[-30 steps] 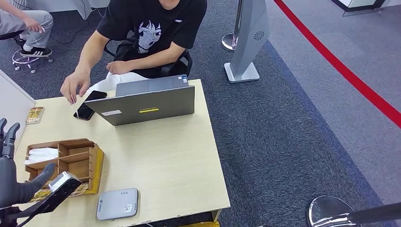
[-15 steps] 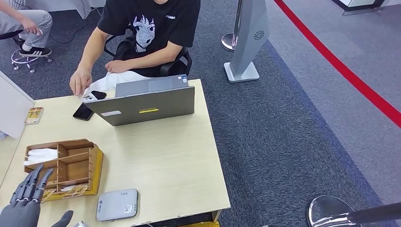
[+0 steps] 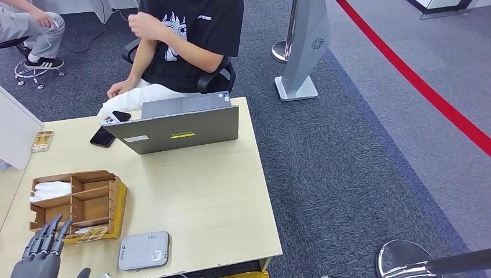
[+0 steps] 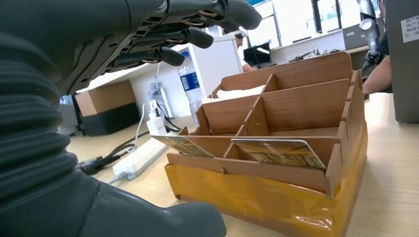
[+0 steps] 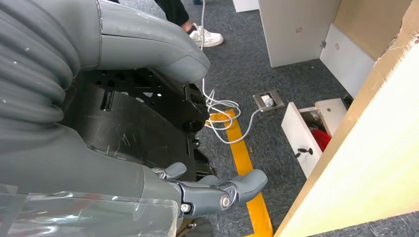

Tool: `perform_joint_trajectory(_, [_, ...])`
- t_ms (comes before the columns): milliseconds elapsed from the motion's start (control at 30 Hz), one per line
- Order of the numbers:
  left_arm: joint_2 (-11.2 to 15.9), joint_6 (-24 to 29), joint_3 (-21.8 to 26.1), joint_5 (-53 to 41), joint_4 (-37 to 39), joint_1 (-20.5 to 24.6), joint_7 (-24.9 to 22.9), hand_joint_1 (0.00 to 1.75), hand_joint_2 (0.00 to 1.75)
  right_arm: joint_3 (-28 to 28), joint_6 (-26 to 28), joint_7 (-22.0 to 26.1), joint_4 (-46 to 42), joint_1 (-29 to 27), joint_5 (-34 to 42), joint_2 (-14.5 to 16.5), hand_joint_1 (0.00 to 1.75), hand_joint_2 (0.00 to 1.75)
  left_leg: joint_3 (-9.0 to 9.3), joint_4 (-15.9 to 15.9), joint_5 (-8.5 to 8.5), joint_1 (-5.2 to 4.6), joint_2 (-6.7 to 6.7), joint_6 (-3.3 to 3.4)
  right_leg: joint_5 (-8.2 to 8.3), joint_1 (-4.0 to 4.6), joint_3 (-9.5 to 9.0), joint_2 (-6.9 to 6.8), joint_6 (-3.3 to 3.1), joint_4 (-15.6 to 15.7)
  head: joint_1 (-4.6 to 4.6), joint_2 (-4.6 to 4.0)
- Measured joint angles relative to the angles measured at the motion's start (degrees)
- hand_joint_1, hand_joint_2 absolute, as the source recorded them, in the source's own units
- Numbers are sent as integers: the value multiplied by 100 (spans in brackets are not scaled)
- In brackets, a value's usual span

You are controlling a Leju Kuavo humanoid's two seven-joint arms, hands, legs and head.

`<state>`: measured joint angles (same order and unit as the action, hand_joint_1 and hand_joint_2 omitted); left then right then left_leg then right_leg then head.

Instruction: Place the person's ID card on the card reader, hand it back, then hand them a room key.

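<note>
The grey card reader (image 3: 143,250) lies at the table's front edge with nothing on it. To its left stands a wooden organizer (image 3: 78,202); patterned cards (image 3: 92,233) lie in its front compartments, seen close in the left wrist view as cards (image 4: 281,153). My left hand (image 3: 43,255) hovers at the front left corner, fingers spread, holding nothing; the wrist view shows its fingers (image 4: 188,34) above the organizer (image 4: 296,113). My right hand (image 5: 217,192) hangs beside the table, empty. A small light card-like item (image 3: 107,119) lies by a black phone (image 3: 103,136).
An open grey laptop (image 3: 179,124) stands at the far side of the table (image 3: 220,197). A person (image 3: 185,40) sits behind it, one hand raised to the chest. A yellow packet (image 3: 42,141) lies at the far left. A white cabinet (image 3: 14,127) borders the table's left.
The person's hand has left the table's far corner for the lap, and the other has risen to the chest. My left hand has sunk from the left edge to the front corner, then crept slightly right and back.
</note>
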<state>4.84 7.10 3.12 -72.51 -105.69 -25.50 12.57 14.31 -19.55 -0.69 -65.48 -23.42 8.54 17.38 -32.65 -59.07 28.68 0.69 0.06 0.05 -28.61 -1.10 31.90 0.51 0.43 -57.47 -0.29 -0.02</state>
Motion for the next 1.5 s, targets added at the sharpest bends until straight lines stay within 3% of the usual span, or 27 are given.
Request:
perform_joint_trajectory(167, [-36, 343, 70, -765, 506, 359, 13, 0, 175, -4, -128, -25, -3, 1, -58, 0, 0, 175, 0, 0, 0, -1, -2, 0, 0, -1, 0, -2, 0, 0, 0, 0])
perform_joint_trajectory(600, [374, 739, -307, -1309, 1705, 1127, -426, 0, 175, 63, -426, 86, 204, 105, -424, 0, 0, 175, 1, 0, -1, 0, 0, 0, 0, 0, 1, 0, -1, 0, 0, 0])
perform_joint_trajectory(1267, [615, 793, -803, -1172, 1668, 1233, -590, 0, 175, 108, -306, 76, 308, 122, -266, 0, 0, 175, -1, 0, 0, 0, -1, 0, 0, 0, 2, 0, 0, 0, 0, 0])
perform_joint_trajectory(1400, [621, 777, -831, -1099, 1584, 1187, -598, 175, 175, 103, -287, 77, 299, 110, -255, 0, 0, 175, -1, 0, 0, 0, -1, 0, 0, 0, 3, 0, 0, 0, 0, 0])
perform_joint_trajectory(1500, [638, 746, -834, -1038, 1546, 1164, -599, 175, 175, 102, -285, 73, 295, 105, -214, 0, 0, 175, -1, 0, 0, 0, 0, 0, 0, 0, 3, 0, 0, 0, 0, 0])
